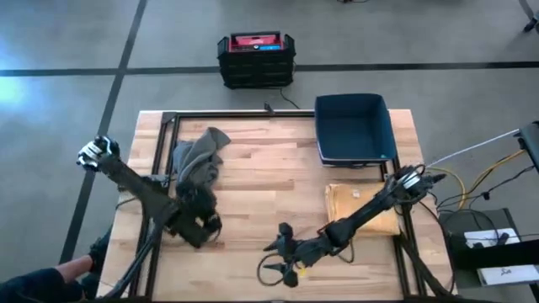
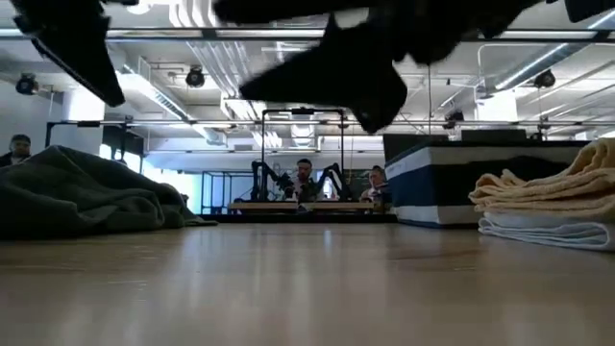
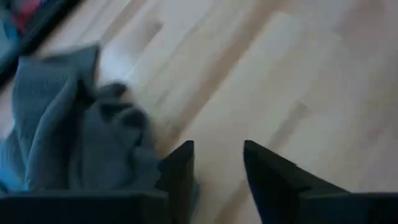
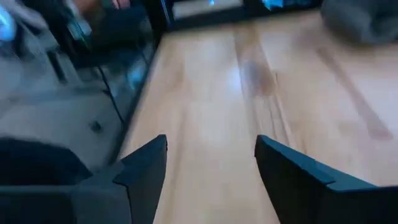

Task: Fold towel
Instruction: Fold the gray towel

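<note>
Nearest the front edge of the tabletop (image 1: 278,181), you had both arms low. Your right end effector (image 1: 282,248) hovered near the front middle, fingers spread wide over bare wood and holding nothing; its wrist view showed only planks between the two fingers. Judgement: it was parked clear of the cloth, so it likely waited its turn.

Your left end effector (image 1: 205,225) sat towards the front left, just on the near side of the crumpled grey towel (image 1: 199,164). Its fingers (image 3: 180,168) stood apart with wood showing in the gap, and one finger was close beside the towel's edge; whether it touched the cloth could not be told. Nothing was clamped. Judgement: you held it there to pick up a near edge or corner, since the towel lay bunched, not flat, and had to be spread before any fold.

Farther back on the right, a stack of folded tan towels (image 1: 358,206) lay beside the right arm, presumably the finished pile. Beyond that, a blue bin (image 1: 354,128) sat at the far right corner of the tabletop. Past the far edge, a black crate with a red lid (image 1: 255,57) stood on the floor.

Task progress, as judged: the grey towel was not yet folded.
</note>
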Motion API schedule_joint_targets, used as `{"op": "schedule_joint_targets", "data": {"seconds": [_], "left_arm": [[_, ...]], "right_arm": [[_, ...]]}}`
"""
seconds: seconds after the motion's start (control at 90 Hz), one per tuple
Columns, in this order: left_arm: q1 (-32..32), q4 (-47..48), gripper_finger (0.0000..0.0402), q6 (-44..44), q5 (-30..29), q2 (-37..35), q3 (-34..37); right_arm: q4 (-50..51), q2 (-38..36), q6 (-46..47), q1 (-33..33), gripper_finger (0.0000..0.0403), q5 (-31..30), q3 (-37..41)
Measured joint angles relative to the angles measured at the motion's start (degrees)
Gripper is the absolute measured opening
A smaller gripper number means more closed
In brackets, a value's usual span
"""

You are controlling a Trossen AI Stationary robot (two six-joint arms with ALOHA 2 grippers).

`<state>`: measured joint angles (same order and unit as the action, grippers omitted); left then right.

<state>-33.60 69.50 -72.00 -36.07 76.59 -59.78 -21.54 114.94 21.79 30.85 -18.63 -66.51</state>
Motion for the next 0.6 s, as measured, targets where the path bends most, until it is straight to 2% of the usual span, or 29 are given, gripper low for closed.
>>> {"op": "schedule_joint_targets", "data": {"seconds": [0.144, 0.256, 0.356, 0.6], "left_arm": [[9.19, 0.08, 0.0217, -0.17, 3.23, -4.06, 4.34], [15.73, -0.29, 0.0240, 1.29, 6.96, -4.52, 7.60], [20.19, -0.52, 0.0240, 4.13, 10.37, -3.69, 10.05], [26.99, 2.56, 0.0209, 8.54, 12.79, -2.03, 11.43]], "right_arm": [[9.92, 0.56, -0.82, -0.54, 0.0259, -0.04, -2.67], [12.10, 0.50, -1.63, -1.18, 0.0268, -0.93, -2.70], [11.73, 0.54, -1.83, -1.57, 0.0272, -1.01, -2.70], [11.81, 2.38, -1.58, -1.64, 0.0266, -0.92, -2.57]]}}
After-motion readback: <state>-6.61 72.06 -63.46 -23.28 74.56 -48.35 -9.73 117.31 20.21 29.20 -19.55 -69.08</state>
